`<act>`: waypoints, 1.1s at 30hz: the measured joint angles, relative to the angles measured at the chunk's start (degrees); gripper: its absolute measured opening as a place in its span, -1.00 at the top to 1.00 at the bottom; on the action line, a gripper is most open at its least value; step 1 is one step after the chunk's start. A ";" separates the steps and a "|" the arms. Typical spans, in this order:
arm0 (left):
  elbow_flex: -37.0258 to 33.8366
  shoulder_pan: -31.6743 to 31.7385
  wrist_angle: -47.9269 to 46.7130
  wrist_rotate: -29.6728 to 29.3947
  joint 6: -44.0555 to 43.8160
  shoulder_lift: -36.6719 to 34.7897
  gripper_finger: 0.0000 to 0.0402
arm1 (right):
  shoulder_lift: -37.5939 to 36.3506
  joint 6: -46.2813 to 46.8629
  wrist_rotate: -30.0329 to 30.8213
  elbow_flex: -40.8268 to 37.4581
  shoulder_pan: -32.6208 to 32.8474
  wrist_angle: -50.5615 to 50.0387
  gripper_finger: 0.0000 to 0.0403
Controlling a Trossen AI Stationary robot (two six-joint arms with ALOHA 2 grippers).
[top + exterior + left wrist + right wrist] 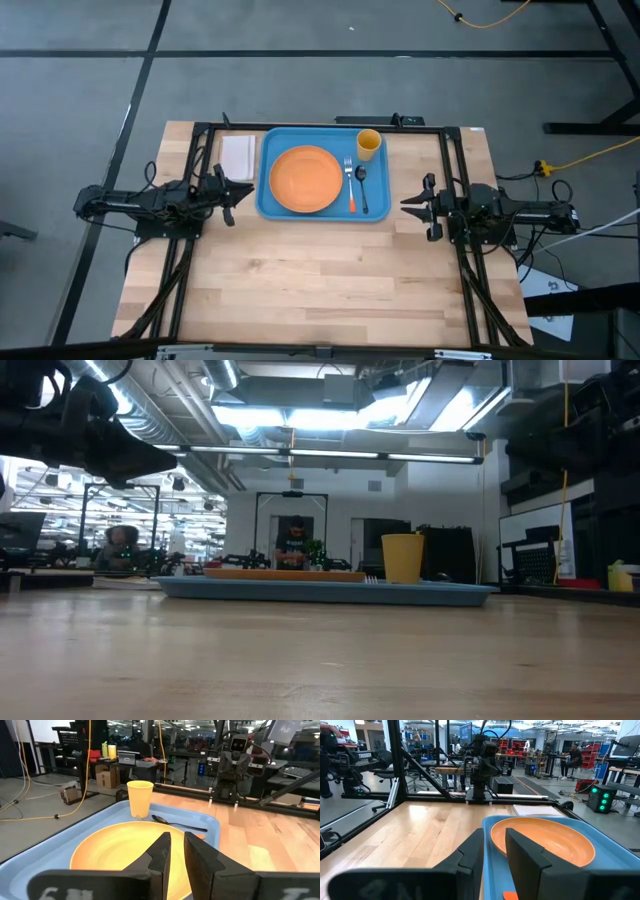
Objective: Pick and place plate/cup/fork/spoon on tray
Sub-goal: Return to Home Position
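Note:
The blue tray (272,200) lies at the table's far middle. On it rest the orange plate (305,179), the yellow cup (368,144) upright at the far right corner, and the fork (350,185) and dark spoon (362,185) side by side right of the plate. My left gripper (238,190) hovers just left of the tray, slightly open and empty, pointing at the plate (115,850). My right gripper (410,205) hovers just right of the tray, slightly open and empty, facing the plate (545,837). The low view shows the cup (403,558) standing on the tray (325,590).
A white pad (238,157) lies left of the tray's far end. Black frame rails (190,250) run along both sides of the table. Bare wood (320,290) stretches from the tray to the near edge. A person (296,545) sits far off in the room.

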 joint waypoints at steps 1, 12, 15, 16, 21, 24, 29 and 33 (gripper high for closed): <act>0.00 0.00 0.00 0.00 -0.01 0.10 0.76 | 0.00 0.00 0.00 0.00 0.00 0.00 0.57; 0.00 -0.02 -0.06 0.01 -0.01 1.73 0.76 | 0.00 -0.04 0.00 0.00 0.00 -0.04 0.57; 0.00 -0.02 -0.04 0.00 -0.03 1.74 0.76 | 0.02 -0.01 0.00 0.00 0.00 -0.07 0.57; 0.00 -0.02 -0.04 0.00 -0.04 1.72 0.76 | 0.02 0.00 0.00 0.00 0.02 -0.07 0.57; 0.00 -0.02 -0.07 0.09 3.52 0.43 0.76 | 0.02 0.00 0.00 0.00 0.02 -0.09 0.57; 0.00 -0.11 -1.23 9.37 9.63 -1.56 0.76 | 0.04 -0.09 0.00 0.00 0.02 -0.09 0.57; 0.04 0.56 -3.10 21.55 10.98 -2.95 0.76 | 0.04 -0.11 0.00 0.00 0.02 -0.11 0.57; 0.04 2.35 -3.15 21.74 9.04 -2.95 0.76 | 0.04 -0.07 0.00 0.00 0.02 -0.11 0.57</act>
